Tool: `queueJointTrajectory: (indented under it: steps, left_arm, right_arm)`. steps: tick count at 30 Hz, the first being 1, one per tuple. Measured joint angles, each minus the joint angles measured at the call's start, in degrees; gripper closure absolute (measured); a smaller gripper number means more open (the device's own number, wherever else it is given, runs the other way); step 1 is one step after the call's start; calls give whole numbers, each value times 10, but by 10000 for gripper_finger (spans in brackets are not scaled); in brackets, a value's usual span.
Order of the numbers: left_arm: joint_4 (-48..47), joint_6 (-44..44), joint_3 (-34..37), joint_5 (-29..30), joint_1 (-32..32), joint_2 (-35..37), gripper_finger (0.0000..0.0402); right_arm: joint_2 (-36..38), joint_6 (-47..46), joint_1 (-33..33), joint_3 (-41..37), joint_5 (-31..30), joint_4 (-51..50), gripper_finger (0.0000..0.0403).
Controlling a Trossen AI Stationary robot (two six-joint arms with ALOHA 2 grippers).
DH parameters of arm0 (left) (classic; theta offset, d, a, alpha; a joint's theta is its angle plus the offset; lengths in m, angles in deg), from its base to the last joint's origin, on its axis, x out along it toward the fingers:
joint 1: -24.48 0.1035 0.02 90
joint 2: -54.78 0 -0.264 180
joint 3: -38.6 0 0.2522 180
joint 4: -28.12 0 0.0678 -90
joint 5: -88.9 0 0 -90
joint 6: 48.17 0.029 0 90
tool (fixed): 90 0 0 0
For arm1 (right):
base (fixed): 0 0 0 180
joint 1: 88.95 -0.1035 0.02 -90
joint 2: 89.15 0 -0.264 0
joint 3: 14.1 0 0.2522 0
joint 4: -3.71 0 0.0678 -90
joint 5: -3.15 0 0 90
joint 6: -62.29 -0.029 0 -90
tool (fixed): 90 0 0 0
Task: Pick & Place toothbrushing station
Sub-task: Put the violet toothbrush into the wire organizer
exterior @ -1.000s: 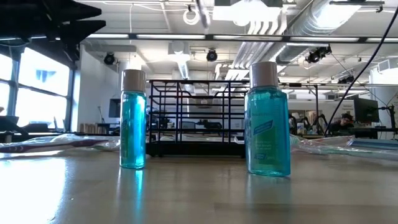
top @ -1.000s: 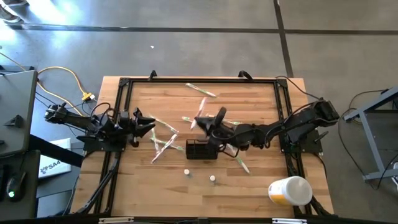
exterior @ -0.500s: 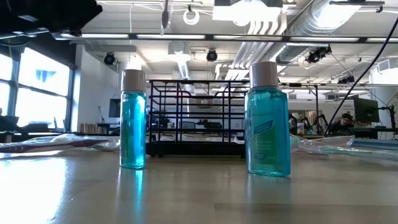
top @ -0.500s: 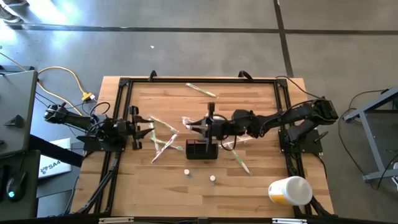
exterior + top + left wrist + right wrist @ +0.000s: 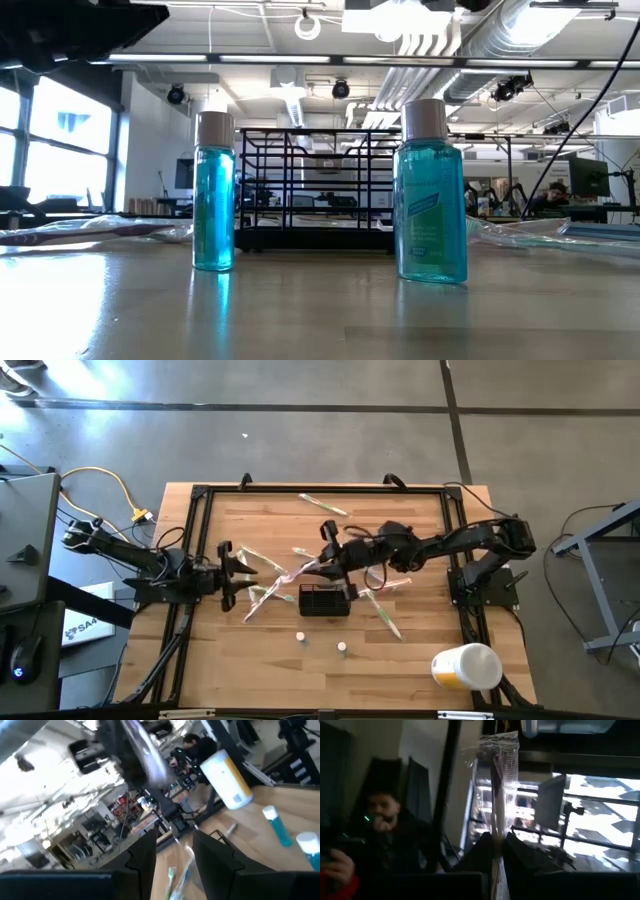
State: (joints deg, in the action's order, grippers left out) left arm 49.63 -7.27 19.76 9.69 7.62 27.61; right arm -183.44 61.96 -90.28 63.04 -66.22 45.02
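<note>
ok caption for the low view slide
Two blue bottles stand on the table before the black wire caddy.

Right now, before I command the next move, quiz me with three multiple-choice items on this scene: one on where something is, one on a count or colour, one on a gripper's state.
1. Where does the black caddy stand?
A. near the middle of the wooden table
B. on the floor
C. on the table's far left corner

2. How many bottles of blue liquid stand in front of the caddy in the low view?
A. one
B. two
C. four

3. What is the right gripper doing?
A. open and empty
B. shut on a wrapped toothbrush
C. shut on the white-and-yellow cup

Answers: 1 A, the high view shows it mid-table, just beside the right gripper. 2 B, a slimmer bottle and a wider bottle stand there. 3 B, the right wrist view shows the wrapped brush rising from between its closed fingers.
</note>
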Motion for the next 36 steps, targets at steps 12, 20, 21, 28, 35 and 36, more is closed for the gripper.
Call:
queueJointTrajectory:
  steps: [12,20,21,28,35,36]
  left_arm:
    - [198,299,-5,-11,0,-121,277]
    - [193,398,-75,1,0,-204,277]
    - [193,410,-89,1,0,-219,277]
    - [186,497,-167,15,0,-309,277]
    - [185,545,-210,30,0,-354,277]
    - [186,550,-214,29,0,-357,277]
  right_arm:
    - [-108,-324,55,-1,39,236,387]
    - [-111,-402,74,-1,17,216,387]
    - [-111,-405,74,-1,18,218,387]
    - [-111,-417,74,0,34,215,387]
    - [-111,-422,74,-1,50,197,387]
    - [-111,-423,74,-1,52,195,387]
